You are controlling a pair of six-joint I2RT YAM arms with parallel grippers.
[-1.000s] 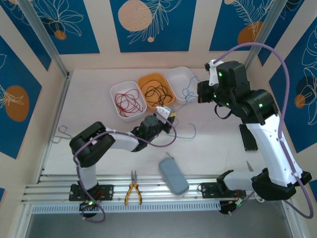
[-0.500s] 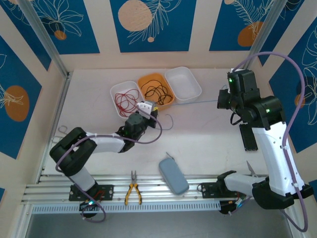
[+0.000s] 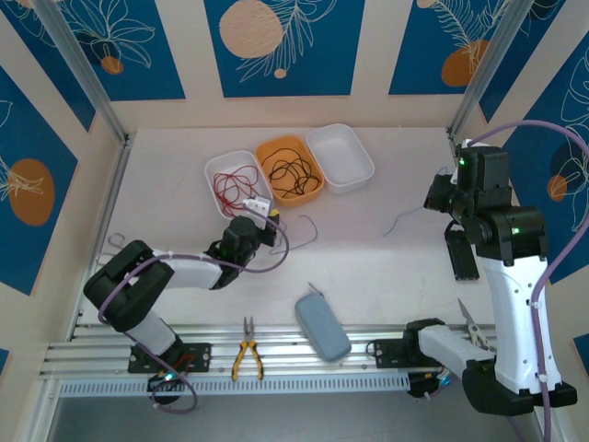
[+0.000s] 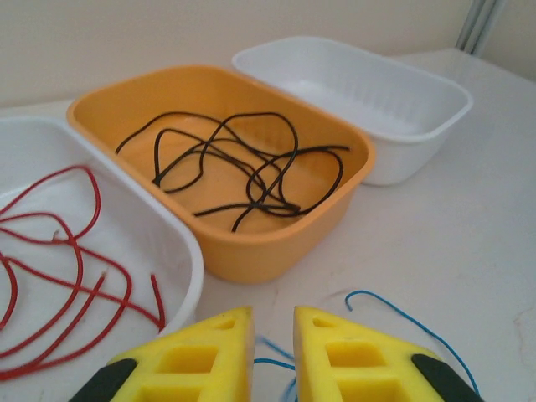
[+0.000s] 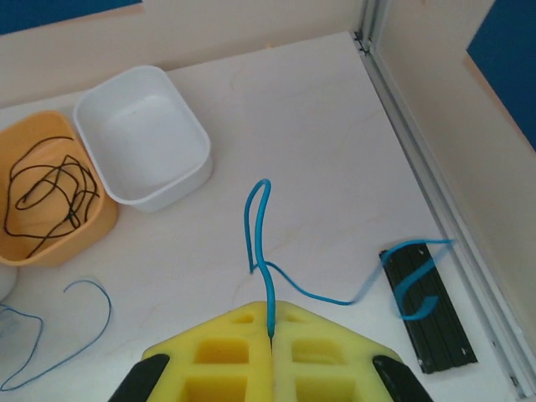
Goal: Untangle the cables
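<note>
A light blue cable [image 5: 259,219] is pinched between the shut yellow fingers [image 5: 226,343] of the right gripper [image 5: 270,316]; a tall thin loop is made by it just ahead of the fingertips; a blurred part of it is flung out to this gripper's right, over a black strip [image 5: 431,331] that is laid flat on the table [image 5: 318,126]. The fingers of the left gripper [image 4: 273,322] are set only a small way apart, so a narrow gap is seen between them; bits of blue are seen through that gap, but whether they are touched cannot be told; a second blue cable [image 4: 408,316] is curled on the table just ahead and to the right of these fingertips. Straight ahead of the left gripper an orange tray [image 4: 276,251] is placed, and the black cables [image 4: 251,180] are heaped in it; ahead and to the left the red cables [image 4: 126,293] are laid in a white tray [image 4: 180,243]; ahead and to the right another white tray [image 4: 410,142] is set beside the orange one. Behind the left gripper, near the arm bases, a grey pouch [image 3: 322,327] and a pair of pliers [image 3: 246,354] are seen from above.
</note>
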